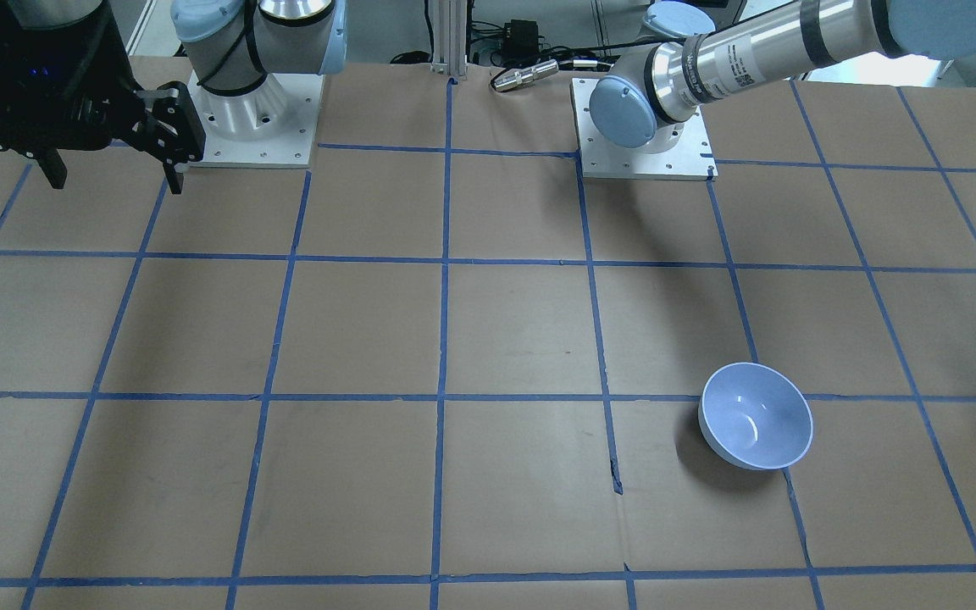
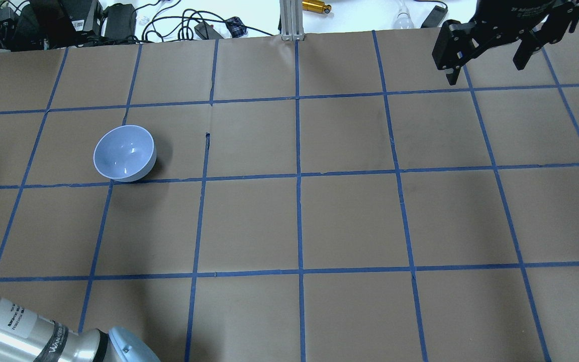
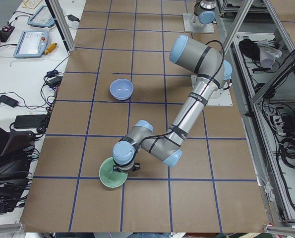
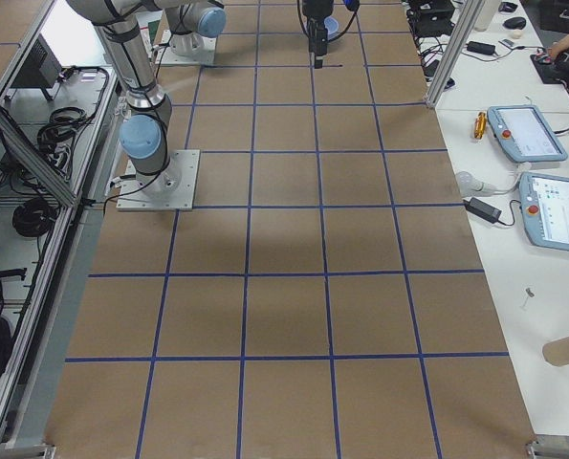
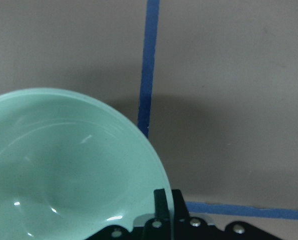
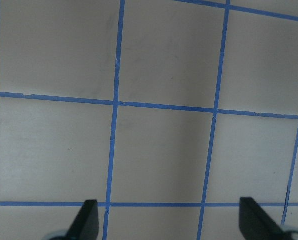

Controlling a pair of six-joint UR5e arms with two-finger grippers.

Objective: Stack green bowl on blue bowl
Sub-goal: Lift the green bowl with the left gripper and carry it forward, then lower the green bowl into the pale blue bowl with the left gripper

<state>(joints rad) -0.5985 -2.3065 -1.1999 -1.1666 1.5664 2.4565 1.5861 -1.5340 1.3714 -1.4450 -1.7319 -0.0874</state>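
Note:
The green bowl (image 5: 63, 165) fills the lower left of the left wrist view. In the exterior left view it (image 3: 109, 177) sits low near the table's near end, out of the overhead and front views. My left gripper (image 5: 167, 197) is shut on the green bowl's rim, one finger inside and one outside. The blue bowl (image 2: 123, 152) stands upright and empty on the table's left half, also seen from the front (image 1: 755, 415) and far from the green bowl (image 3: 121, 89). My right gripper (image 2: 490, 63) is open and empty, high over the far right of the table.
The table is brown paper with a blue tape grid (image 2: 298, 176). Both arm bases (image 1: 255, 119) (image 1: 645, 127) stand at the robot's side. Cables and boxes (image 2: 68, 22) lie beyond the far edge. A post (image 2: 292, 20) stands at the far middle edge.

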